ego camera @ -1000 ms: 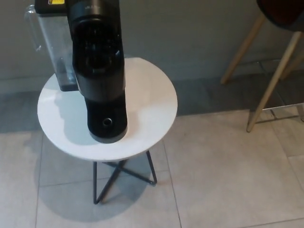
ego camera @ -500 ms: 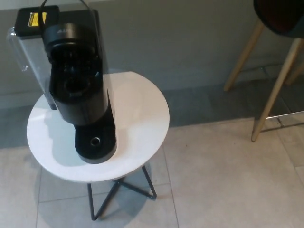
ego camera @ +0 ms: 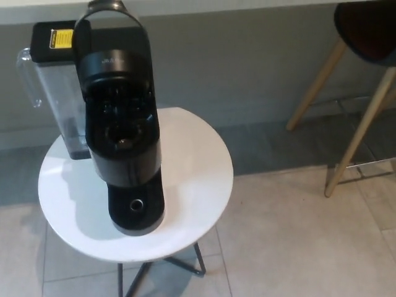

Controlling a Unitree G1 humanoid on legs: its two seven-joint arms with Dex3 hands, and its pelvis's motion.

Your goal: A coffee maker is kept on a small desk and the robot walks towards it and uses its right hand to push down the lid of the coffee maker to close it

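Coffee maker [ego camera: 124, 148], centre-left on desk [ego camera: 199, 179] — view shifted, raised lid [ego camera: 108, 5] now framed. Right hand absent from view — fingers' state cannot be told.

1. On my feed, the top edge clips the raised lid [ego camera: 110, 6] of the coffee maker [ego camera: 124, 142].
2. Its body hides part of the water tank [ego camera: 52, 93].
3. I can't read the yellow label [ego camera: 62, 39].
4. The bottom edge cuts off the table legs [ego camera: 200, 258].
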